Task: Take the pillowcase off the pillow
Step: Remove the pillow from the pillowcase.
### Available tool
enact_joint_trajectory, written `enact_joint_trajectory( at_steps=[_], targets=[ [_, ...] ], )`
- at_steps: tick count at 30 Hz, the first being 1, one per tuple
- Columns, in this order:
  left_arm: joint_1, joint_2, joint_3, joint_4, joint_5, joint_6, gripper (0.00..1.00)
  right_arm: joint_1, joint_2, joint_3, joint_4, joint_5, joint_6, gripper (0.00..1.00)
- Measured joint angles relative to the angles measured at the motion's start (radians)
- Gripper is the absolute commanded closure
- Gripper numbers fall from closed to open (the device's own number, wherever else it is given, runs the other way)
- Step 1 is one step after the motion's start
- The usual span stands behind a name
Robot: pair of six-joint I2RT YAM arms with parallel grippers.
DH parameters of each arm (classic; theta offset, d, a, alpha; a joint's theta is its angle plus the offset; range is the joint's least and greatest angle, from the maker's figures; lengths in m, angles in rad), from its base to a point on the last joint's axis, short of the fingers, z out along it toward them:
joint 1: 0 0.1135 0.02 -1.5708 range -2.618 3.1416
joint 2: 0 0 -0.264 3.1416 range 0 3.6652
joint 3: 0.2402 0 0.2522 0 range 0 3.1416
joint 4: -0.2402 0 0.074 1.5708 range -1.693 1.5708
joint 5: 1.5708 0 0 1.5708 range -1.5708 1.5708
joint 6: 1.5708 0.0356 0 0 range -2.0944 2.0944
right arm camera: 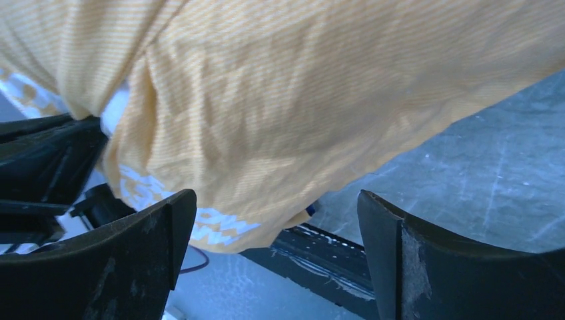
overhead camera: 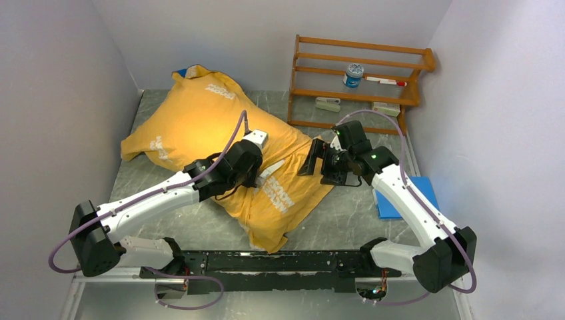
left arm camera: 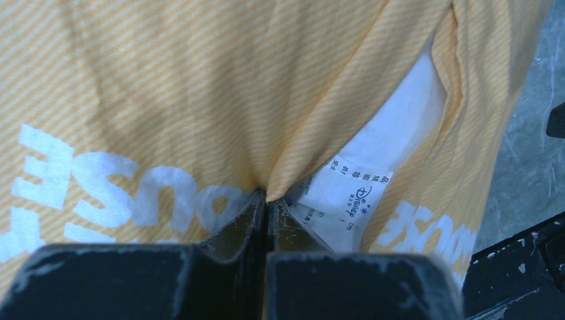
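The pillowcase (overhead camera: 206, 127) lies yellow-orange face up with white lettering, slanting from the back left towards the front middle of the table. My left gripper (overhead camera: 258, 170) sits on its middle, shut on a pinched fold of the yellow fabric (left arm camera: 266, 195). Beside that fold the case gapes, showing the white pillow (left arm camera: 406, 113) and a printed label (left arm camera: 353, 190); the rest of the pillow is hidden inside. My right gripper (overhead camera: 318, 160) is open at the case's right edge. In the right wrist view the fabric (right arm camera: 280, 120) hangs just ahead of its spread fingers (right arm camera: 153, 233), untouched.
A wooden rack (overhead camera: 360, 97) stands at the back right, holding a jar (overhead camera: 354, 75), a marker (overhead camera: 385, 81) and small white items. A flat blue pad (overhead camera: 408, 200) lies under the right arm. Walls close in on both sides. The arms' base rail (overhead camera: 280, 263) runs along the near edge.
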Motion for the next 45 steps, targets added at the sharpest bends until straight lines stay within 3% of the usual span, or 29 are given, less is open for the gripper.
enact_joint_trajectory(
  at_steps=[9, 15, 21, 31, 45],
  targets=[
    [0.003, 0.000, -0.002, 0.000, 0.015, -0.016, 0.95, 0.075, 0.068, 0.002, 0.166, -0.072, 0.143, 0.09],
    [0.004, 0.000, -0.014, -0.002, 0.017, -0.024, 0.95, 0.177, 0.298, 0.116, 0.133, 0.037, 0.141, 0.47],
    [0.003, -0.004, -0.033, 0.000, 0.015, -0.041, 0.95, 0.190, 0.229, 0.036, 0.126, 0.137, 0.148, 0.82],
    [0.003, -0.038, -0.051, 0.011, 0.014, -0.069, 0.95, 0.192, 0.082, -0.047, 0.043, 0.303, 0.152, 0.84],
    [0.003, -0.056, -0.066, 0.013, 0.059, -0.071, 0.95, 0.192, -0.105, -0.191, 0.068, 0.301, 0.151, 0.84]
  ],
)
